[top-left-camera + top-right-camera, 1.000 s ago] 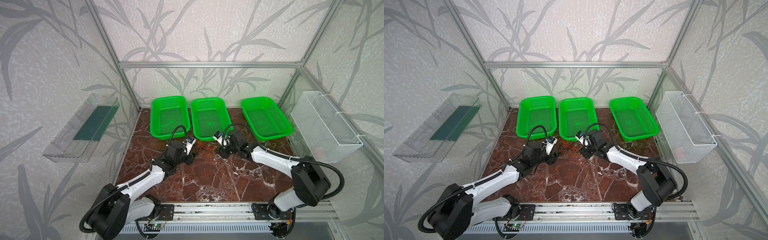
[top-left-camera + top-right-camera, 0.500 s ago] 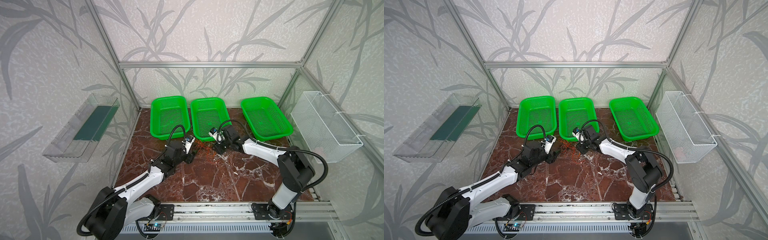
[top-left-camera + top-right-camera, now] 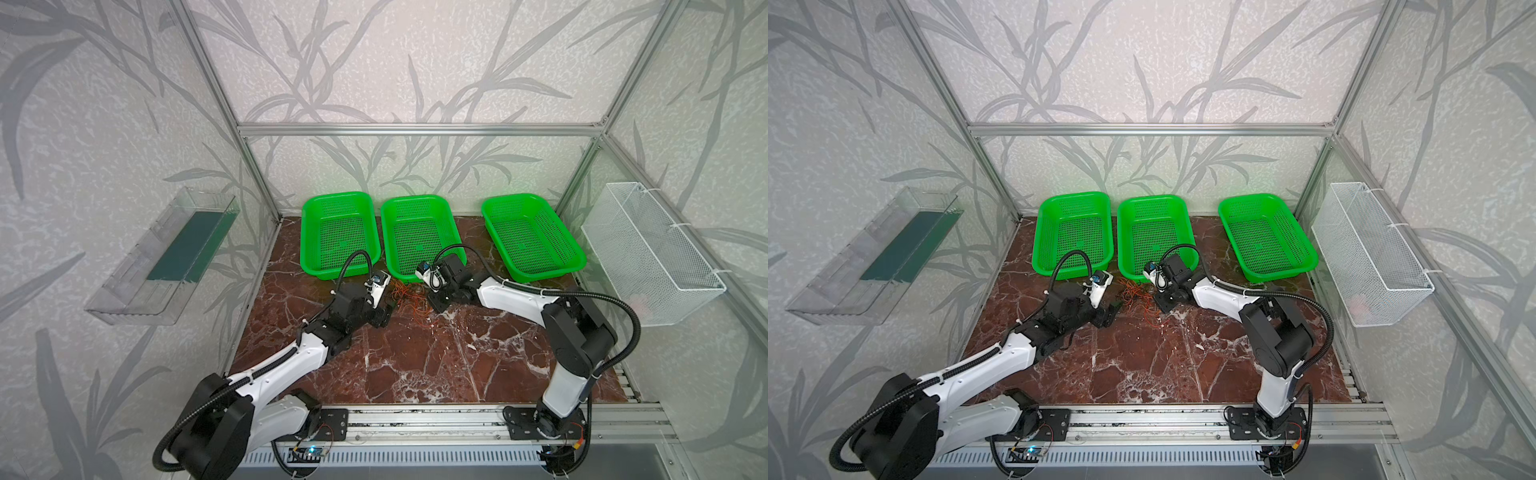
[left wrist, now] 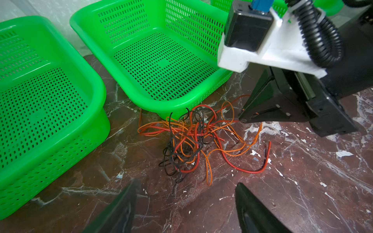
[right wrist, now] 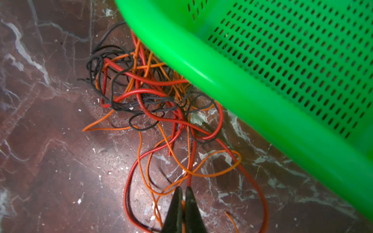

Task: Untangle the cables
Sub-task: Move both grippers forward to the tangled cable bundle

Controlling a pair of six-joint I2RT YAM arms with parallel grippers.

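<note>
The cables (image 4: 193, 139) are a loose tangle of thin orange, red and black wires on the marble floor. They lie just in front of the middle green basket (image 3: 413, 199), and in both top views they sit between the two grippers (image 3: 1138, 299). My left gripper (image 4: 185, 193) stands open just short of the tangle, with nothing between its fingers (image 4: 248, 201). My right gripper (image 5: 183, 189) is shut at the tangle's other side. A red cable (image 5: 189, 177) runs into its tips, and an orange strand shows between the fingers. The left wrist view shows that gripper (image 4: 242, 119) touching the wires.
Three green mesh baskets stand along the back: left (image 3: 332, 195), middle, and right (image 3: 515, 197). A white wire basket (image 3: 648, 253) hangs on the right wall. A clear tray (image 3: 166, 257) is fixed on the left wall. The middle basket's rim (image 5: 222, 84) overhangs part of the tangle.
My right gripper moved left to the tangle and closed on the wires. My left gripper opened wider and stayed close to the tangle.
</note>
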